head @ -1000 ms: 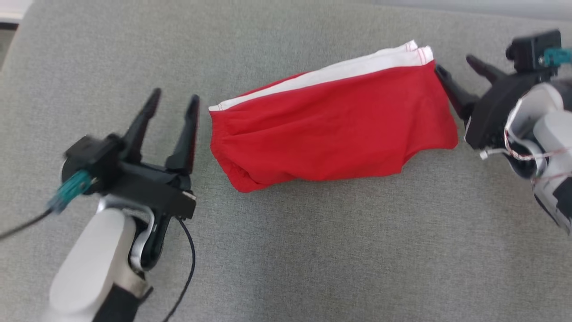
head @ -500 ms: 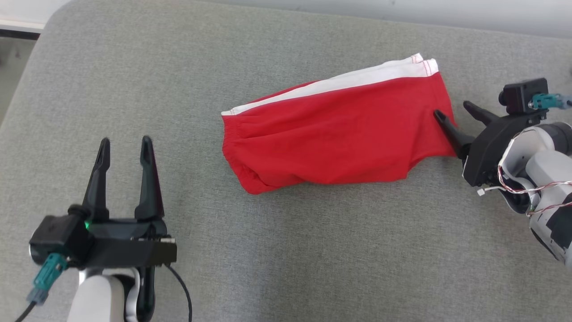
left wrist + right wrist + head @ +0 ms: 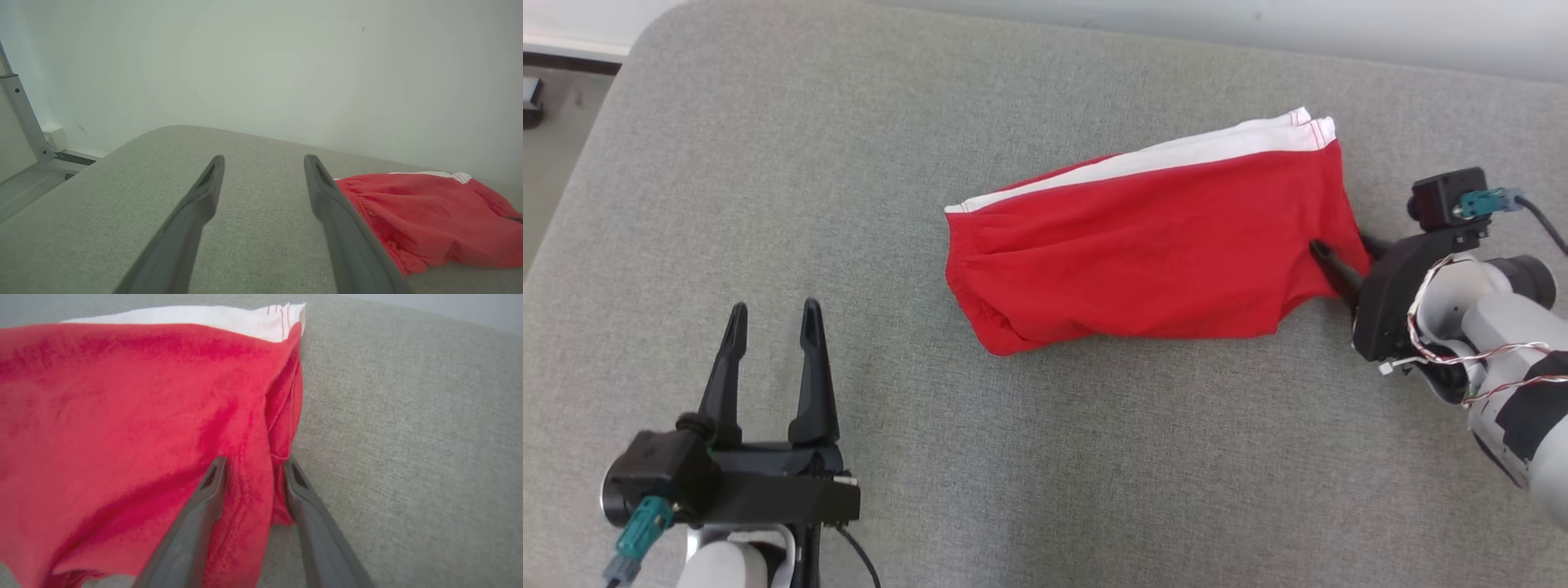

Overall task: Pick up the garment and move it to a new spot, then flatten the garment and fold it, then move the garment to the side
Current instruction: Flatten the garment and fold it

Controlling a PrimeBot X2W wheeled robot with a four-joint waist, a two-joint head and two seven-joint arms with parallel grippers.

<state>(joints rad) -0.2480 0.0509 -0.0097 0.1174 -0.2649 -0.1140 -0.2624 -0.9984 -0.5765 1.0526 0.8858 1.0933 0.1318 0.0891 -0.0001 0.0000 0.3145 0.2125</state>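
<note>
1. The garment (image 3: 1143,237) is laid folded on the cushion (image 3: 1094,457), right of middle, with the white band on the far edge.
2. Biggest worry: only the top layer might get caught by the right gripper (image 3: 1339,243). If it's dragged aside like that, the fold would probably be peeled open.
3. A slip-out can't be ruled out either. The grab is being made right at the hem, so very little cloth is taken in, and the loose far end could be snagged and bunched on the rough cushion weave.
4. Right jaws: partway open, set astride a raised ridge of red cloth at the right hem. In the wrist view the cloth is touched by both fingers, but a fair gap is left, so it's not judged as clamped yet.
5. Left gripper (image 3: 774,309): jaws spread wide, nothing held or touched, kept over bare cushion well apart from the garment's left end. No support is being given from that side, so any sag or unfolding wouldn't be caught.
</note>
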